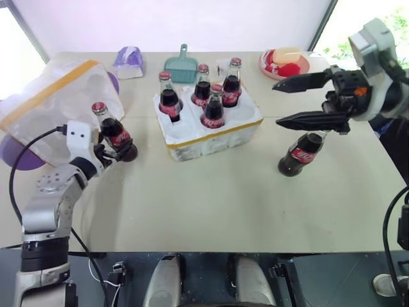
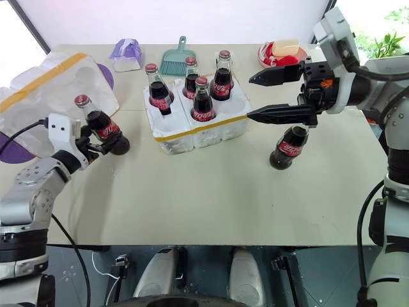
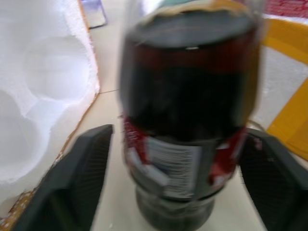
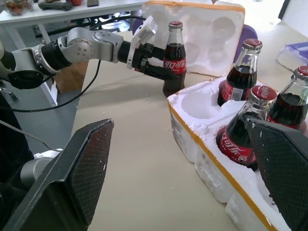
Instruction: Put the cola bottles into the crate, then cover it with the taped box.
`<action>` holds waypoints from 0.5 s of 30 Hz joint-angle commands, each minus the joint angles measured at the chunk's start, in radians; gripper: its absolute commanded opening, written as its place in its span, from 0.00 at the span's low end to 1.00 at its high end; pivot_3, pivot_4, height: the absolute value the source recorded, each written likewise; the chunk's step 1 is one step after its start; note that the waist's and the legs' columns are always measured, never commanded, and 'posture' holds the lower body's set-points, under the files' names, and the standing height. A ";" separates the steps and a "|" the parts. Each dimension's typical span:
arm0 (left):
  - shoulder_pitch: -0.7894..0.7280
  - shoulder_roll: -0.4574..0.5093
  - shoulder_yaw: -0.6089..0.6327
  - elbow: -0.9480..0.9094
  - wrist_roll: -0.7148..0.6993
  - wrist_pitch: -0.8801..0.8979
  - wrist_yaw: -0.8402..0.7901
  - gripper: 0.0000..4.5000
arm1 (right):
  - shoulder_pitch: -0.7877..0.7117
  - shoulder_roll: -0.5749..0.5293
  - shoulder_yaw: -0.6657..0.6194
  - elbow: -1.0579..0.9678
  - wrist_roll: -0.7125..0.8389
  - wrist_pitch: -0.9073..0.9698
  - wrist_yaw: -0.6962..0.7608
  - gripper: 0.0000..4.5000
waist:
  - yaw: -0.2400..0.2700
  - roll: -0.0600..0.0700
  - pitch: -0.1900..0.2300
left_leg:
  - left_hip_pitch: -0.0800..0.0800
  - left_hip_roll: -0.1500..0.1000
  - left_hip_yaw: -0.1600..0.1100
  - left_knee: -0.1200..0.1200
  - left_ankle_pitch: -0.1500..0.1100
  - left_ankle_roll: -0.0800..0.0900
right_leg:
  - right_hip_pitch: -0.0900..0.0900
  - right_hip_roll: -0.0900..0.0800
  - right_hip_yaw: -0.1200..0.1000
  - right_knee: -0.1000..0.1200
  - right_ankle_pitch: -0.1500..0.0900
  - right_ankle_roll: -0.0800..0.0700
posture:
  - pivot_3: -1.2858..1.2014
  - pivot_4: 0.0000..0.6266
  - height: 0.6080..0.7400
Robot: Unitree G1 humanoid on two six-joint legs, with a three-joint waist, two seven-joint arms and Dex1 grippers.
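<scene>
At left of the frame, the left hand point(image 1: 119, 149) brackets a cola bottle point(image 1: 115, 133) beside the taped box point(image 1: 57, 102); whether its fingers press the glass is hard to tell. Four bottles stand in the crate point(image 1: 211, 131) at centre. The right hand point(image 1: 284, 102) gapes wide and empty at upper right, covering the top of a sixth bottle point(image 1: 300, 153) on the counter point(image 1: 211, 204).

Four cola bottles point(image 1: 203, 96) upright in crate point(image 1: 211, 137) mid-desk point(image 1: 211, 204). Left pincer point(image 1: 114, 150) around fifth bottle point(image 1: 114, 131) just beside taped box point(image 1: 54, 102). Right pincer point(image 1: 287, 102) spread wide, above sixth bottle point(image 1: 301, 153) on desk.
</scene>
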State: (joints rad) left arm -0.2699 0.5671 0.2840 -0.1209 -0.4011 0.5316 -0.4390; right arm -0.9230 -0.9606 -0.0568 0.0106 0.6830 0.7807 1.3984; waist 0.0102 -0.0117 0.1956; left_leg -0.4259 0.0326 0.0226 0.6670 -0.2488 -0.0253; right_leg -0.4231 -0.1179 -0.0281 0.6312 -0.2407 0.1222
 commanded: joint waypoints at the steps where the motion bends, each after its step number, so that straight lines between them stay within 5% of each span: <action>1: -0.003 0.014 0.033 -0.035 -0.010 -0.015 -0.007 0.61 | -0.004 -0.016 -0.046 -0.031 0.023 0.000 -0.005 1.00 | 0.000 0.000 0.000 | 0.000 0.000 0.000 0.000 0.000 0.000 | 0.000 0.000 0.000 0.000 0.000 0.000 | 0.52 0.24 0.97; 6: 0.005 0.039 0.105 -0.082 -0.084 0.044 -0.030 0.61 | -0.001 -0.013 -0.043 -0.033 0.027 0.000 -0.011 1.00 | -0.002 0.000 0.000 | 0.000 0.000 0.000 0.000 0.000 0.000 | 0.000 0.000 0.000 0.000 0.000 0.000 | 0.52 0.24 0.97; 15: -0.075 0.220 0.315 -0.277 -0.657 0.398 -0.168 0.61 | 0.004 -0.007 -0.040 -0.025 0.023 -0.013 -0.008 1.00 | 0.003 -0.005 0.002 | -0.001 0.000 0.000 0.000 0.000 0.000 | -0.002 0.000 0.000 0.000 0.000 0.000 | 0.52 0.24 0.97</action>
State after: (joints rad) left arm -0.2919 0.7667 0.5535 -0.3458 -0.9486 0.9127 -0.5937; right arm -0.9107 -0.9605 -0.0621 0.0029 0.6917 0.7793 1.3891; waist 0.0136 -0.0163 0.1980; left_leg -0.4272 0.0328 0.0222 0.6671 -0.2488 -0.0254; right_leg -0.4243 -0.1182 -0.0283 0.6312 -0.2408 0.1222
